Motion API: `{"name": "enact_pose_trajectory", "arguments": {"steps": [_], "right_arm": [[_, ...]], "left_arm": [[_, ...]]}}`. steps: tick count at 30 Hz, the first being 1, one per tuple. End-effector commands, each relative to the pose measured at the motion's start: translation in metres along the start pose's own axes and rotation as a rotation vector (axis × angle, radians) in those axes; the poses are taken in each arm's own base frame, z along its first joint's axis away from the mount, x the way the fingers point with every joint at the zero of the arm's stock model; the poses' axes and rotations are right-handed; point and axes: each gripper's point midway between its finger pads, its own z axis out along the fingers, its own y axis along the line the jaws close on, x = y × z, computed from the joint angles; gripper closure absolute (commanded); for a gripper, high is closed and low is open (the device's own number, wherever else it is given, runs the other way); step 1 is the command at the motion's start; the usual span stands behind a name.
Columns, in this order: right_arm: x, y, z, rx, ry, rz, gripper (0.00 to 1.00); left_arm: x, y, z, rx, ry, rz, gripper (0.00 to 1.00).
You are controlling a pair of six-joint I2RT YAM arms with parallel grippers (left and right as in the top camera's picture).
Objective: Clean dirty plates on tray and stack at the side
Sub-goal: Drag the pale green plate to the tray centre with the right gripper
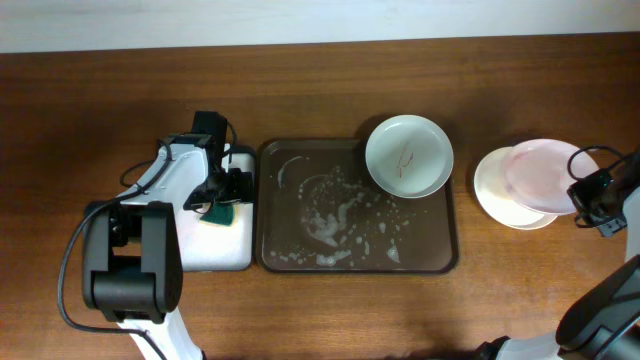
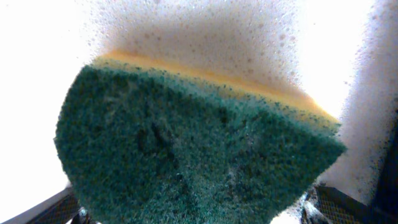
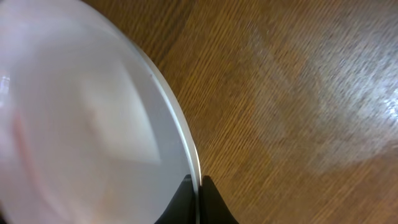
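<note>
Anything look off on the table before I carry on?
Two things. The top plate, pinched by the right end effector, is held off-centre above the lower plate, overhanging its far right. The dirty plate straddles the tray's back-right rim, probably tilted. Sponge under the left end effector looks normal.

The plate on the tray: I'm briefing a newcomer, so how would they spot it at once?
Find the big dark tray in the middle of the table. The plate sits on its far right corner. Unlike the two plates off the tray to the right, it is pale green with a thin red squiggle.
</note>
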Motion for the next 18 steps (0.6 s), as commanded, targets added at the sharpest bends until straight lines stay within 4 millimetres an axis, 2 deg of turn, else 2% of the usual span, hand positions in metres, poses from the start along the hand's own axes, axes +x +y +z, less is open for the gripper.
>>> {"name": "enact_pose_trajectory", "arguments": {"steps": [1, 3, 4, 6, 7, 8, 10, 13, 14, 15, 16, 18], "right_arm": [[0.006, 0.024, 0.008, -0.131, 0.044, -0.039, 0.96], [0.01, 0.022, 0.008, -0.124, 0.06, -0.037, 0.72], [0.014, 0.021, 0.008, -0.12, 0.076, -0.037, 0.67], [0.021, 0.029, 0.007, -0.147, 0.101, -0.048, 0.36], [0.026, 0.043, 0.004, -0.215, 0.123, -0.057, 0.13], [0.031, 0.063, 0.0, -0.308, 0.145, -0.091, 0.01], [0.044, 0.09, -0.005, -0.388, 0.152, -0.22, 0.01], [0.083, 0.136, -0.011, -0.46, 0.133, -0.571, 0.13], [0.092, 0.15, -0.014, -0.483, 0.118, -0.64, 0.16], [0.101, 0.173, -0.018, -0.528, 0.073, -0.728, 0.22], [0.104, 0.195, -0.024, -0.566, 0.004, -0.807, 0.25], [0.1, 0.221, -0.026, -0.516, -0.144, -0.877, 0.25]], "left_arm": [[0.009, 0.003, 0.011, -0.008, 0.042, 0.006, 0.05], [0.009, 0.002, 0.011, -0.008, 0.042, 0.004, 0.04], [0.009, 0.002, 0.011, -0.007, 0.042, 0.004, 0.05], [0.009, 0.002, 0.011, -0.008, 0.042, 0.004, 0.04], [0.009, 0.002, 0.011, -0.008, 0.042, 0.004, 0.05], [0.009, 0.002, 0.011, -0.008, 0.042, 0.004, 0.05], [0.009, 0.002, 0.011, -0.008, 0.042, 0.004, 0.05], [0.009, 0.002, 0.011, -0.008, 0.042, 0.004, 0.05], [0.009, 0.002, 0.011, -0.008, 0.042, 0.004, 0.05], [0.009, 0.002, 0.011, -0.008, 0.044, 0.004, 0.05], [0.01, 0.002, 0.011, -0.008, 0.044, 0.004, 0.05], [0.01, 0.002, 0.011, -0.008, 0.046, 0.004, 0.05]]}}
